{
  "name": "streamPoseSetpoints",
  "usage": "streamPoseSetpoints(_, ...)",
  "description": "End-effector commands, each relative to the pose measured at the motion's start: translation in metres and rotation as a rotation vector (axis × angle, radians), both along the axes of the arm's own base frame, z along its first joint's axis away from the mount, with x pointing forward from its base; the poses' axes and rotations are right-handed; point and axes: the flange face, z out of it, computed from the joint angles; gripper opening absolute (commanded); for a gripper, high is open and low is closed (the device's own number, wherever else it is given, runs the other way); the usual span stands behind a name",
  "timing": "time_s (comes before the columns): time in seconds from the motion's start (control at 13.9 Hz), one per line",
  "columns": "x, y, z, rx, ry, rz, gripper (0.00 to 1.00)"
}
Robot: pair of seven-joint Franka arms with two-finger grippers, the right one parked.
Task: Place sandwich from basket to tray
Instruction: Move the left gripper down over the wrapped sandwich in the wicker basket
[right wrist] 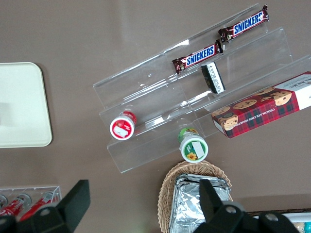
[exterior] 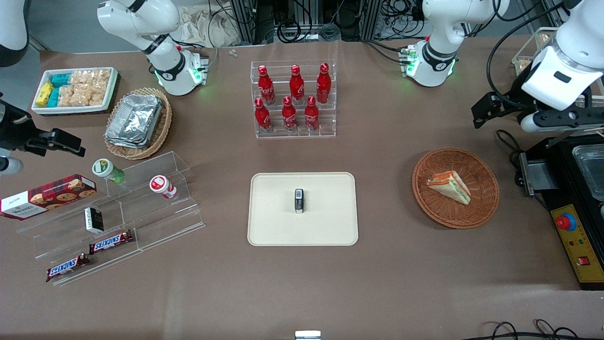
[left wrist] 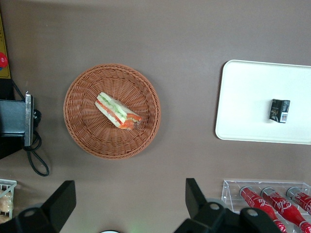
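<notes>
The sandwich (exterior: 449, 187) lies on its side in the round reddish-brown basket (exterior: 486, 208) toward the working arm's end of the table, well apart from the cream tray (exterior: 325, 226), where a small dark packet (exterior: 299, 200) sits near the middle. The left arm's gripper (left wrist: 127, 206) hangs high above the table beside the basket, its fingers (left wrist: 62, 200) spread wide apart and holding nothing.
</notes>
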Motion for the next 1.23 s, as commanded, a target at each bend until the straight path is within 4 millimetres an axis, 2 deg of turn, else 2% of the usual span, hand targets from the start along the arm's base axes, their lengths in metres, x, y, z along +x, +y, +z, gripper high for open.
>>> streamPoseSetpoints(0.0,0.000,0.002,0.004,0.007,0.017,-0.010,1.00)
streamPoseSetpoints(0.22,-0.001,0.007,0.006,0.009,0.014,0.013,1.00)
streamPoseSetpoints(0.36,0.000,0.011,-0.003,0.018,0.038,0.209,1.00)
streamPoseSetpoints(0.43,-0.001,0.013,-0.016,0.021,0.070,0.338,1.00)
streamPoseSetpoints(0.51,-0.004,0.014,-0.038,0.035,0.106,0.415,1.00)
streamPoseSetpoints(0.65,-0.014,0.018,-0.076,0.028,0.073,0.492,1.00)
streamPoseSetpoints(0.72,-0.018,0.039,-0.100,0.016,0.059,0.572,1.00)
streamPoseSetpoints(0.87,-0.028,0.056,-0.153,-0.001,0.045,0.635,1.00)
streamPoseSetpoints(0.94,-0.028,0.065,-0.177,-0.007,0.039,0.698,1.00)
streamPoseSetpoints(1.15,-0.015,0.065,-0.254,-0.009,0.028,0.808,1.00)
